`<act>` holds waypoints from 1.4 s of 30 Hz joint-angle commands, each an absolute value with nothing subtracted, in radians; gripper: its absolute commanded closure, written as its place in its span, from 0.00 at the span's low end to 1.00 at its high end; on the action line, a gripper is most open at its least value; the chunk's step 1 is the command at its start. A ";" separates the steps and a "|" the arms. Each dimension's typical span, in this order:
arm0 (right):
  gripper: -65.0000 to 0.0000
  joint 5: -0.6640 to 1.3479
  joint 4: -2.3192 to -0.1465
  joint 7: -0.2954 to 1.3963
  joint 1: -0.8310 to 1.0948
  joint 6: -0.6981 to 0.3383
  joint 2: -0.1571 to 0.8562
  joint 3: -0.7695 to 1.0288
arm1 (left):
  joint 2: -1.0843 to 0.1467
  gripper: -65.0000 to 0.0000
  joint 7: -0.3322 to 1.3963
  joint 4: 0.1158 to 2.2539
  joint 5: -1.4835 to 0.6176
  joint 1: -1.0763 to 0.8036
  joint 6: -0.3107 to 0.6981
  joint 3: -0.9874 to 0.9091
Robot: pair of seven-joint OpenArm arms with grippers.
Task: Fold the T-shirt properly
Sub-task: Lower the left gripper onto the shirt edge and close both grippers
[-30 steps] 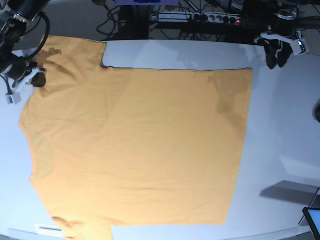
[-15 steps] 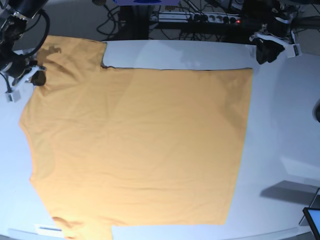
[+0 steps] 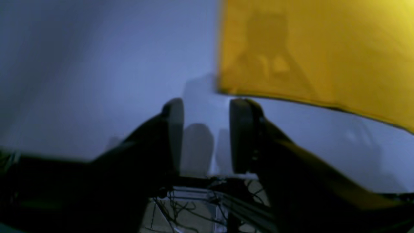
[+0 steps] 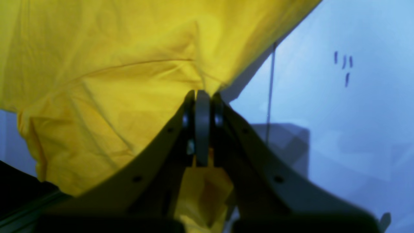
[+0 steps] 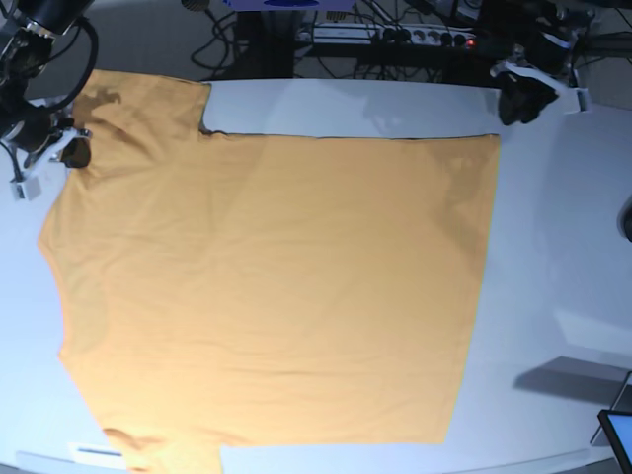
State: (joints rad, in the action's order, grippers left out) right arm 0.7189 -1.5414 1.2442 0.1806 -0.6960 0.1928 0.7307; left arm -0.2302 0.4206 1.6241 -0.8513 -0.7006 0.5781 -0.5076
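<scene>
The orange-yellow T-shirt (image 5: 276, 286) lies spread flat on the white table (image 5: 553, 247), one sleeve at the far left corner. My right gripper (image 5: 71, 150) is at the shirt's left edge below that sleeve. The right wrist view shows this gripper (image 4: 202, 97) shut on a pinch of T-shirt (image 4: 113, 64) cloth, which bunches around the jaws. My left gripper (image 5: 518, 99) hovers at the far right, just beyond the shirt's corner. In the left wrist view it (image 3: 206, 110) stands open with nothing between its fingers (image 3: 173, 129), and the T-shirt (image 3: 307, 48) corner lies ahead and to the right.
Cables and a power strip (image 5: 395, 35) run behind the table's far edge. A dark screen corner (image 5: 617, 434) pokes in at the lower right. A small white label (image 5: 99, 452) lies by the shirt's near left corner. Pen marks (image 4: 344, 64) dot the table.
My left gripper has moved to the left and down a little, toward the shirt's corner, its fingers still as wide open. The right gripper keeps its hold, barely moving.
</scene>
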 commanded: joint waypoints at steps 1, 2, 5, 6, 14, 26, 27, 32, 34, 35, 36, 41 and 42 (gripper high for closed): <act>0.99 0.714 -1.555 1.250 0.179 -0.698 0.208 0.734 | -0.242 0.57 0.406 1.633 -0.880 -0.710 0.595 -0.526; 0.99 0.714 -1.555 1.250 0.179 -0.698 0.208 0.734 | -0.242 0.54 0.421 1.630 -0.888 -0.710 0.601 -0.533; 0.99 0.714 -1.555 1.250 0.179 -0.698 0.208 0.734 | -0.243 0.51 0.484 1.612 -0.924 -0.696 0.638 -0.567; 0.99 0.714 -1.555 1.250 0.179 -0.698 0.208 0.734 | -0.243 0.51 0.504 1.596 -0.934 -0.687 0.651 -0.585; 0.99 0.714 -1.555 1.250 0.179 -0.698 0.208 0.733 | -0.242 0.51 0.582 1.511 -0.938 -0.613 0.698 -0.647; 0.99 0.714 -1.555 1.250 0.179 -0.698 0.208 0.733 | -0.242 0.52 0.587 1.509 -0.911 -0.561 0.694 -0.638; 0.99 0.714 -1.555 1.250 0.179 -0.698 0.208 0.733 | -0.240 0.52 0.587 1.514 -0.883 -0.561 0.682 -0.636; 0.99 0.714 -1.555 1.250 0.179 -0.698 0.208 0.733 | -0.234 0.52 0.587 1.508 -0.816 -0.521 0.661 -0.584; 0.99 0.714 -1.555 1.250 0.179 -0.698 0.208 0.733 | -0.232 0.52 0.587 1.508 -0.817 -0.519 0.661 -0.565; 0.99 0.714 -1.555 1.250 0.179 -0.698 0.208 0.733 | -0.232 0.52 0.587 1.508 -0.819 -0.519 0.661 -0.553; 0.99 0.714 -1.555 1.250 0.179 -0.698 0.208 0.733 | -0.232 0.52 0.587 1.509 -0.819 -0.519 0.661 -0.538; 0.99 0.714 -1.555 1.250 0.179 -0.698 0.208 0.733 | -0.232 0.52 0.587 1.511 -0.822 -0.518 0.661 -0.466; 1.00 0.714 -1.555 1.250 0.179 -0.698 0.208 0.733 | -0.231 0.52 0.587 1.511 -0.822 -0.518 0.661 -0.456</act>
